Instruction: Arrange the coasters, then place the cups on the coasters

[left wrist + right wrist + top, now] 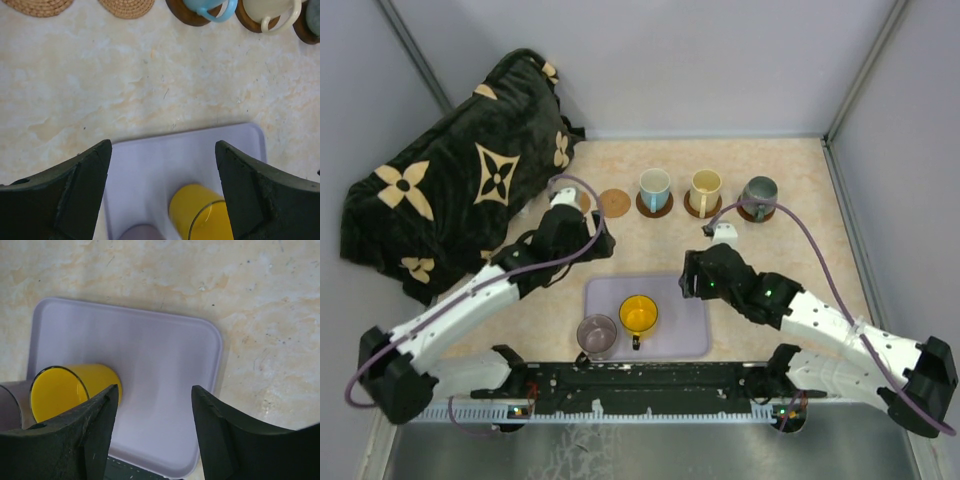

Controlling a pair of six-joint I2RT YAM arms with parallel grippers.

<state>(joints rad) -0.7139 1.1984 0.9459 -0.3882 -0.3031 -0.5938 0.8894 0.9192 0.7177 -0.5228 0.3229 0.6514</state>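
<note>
Along the back of the table three cups stand on dark coasters: a light blue one [654,185], a cream one [706,184] and a dark grey-green one [760,190]. A bare tan coaster [614,203] lies left of them. Another tan coaster [37,6] is partly hidden under my left arm in the top view. The yellow cup [638,315] and the purple-grey cup [597,334] sit on the lavender tray [685,335]. My left gripper [163,147] hangs open and empty over the tray's back left edge. My right gripper [155,389] hangs open and empty over the tray's right part, beside the yellow cup [65,390].
A black cushion with tan flower shapes [450,190] fills the back left corner. Grey walls close the table on three sides. A black rail [640,385] runs along the near edge in front of the tray. Purple cables loop over both arms.
</note>
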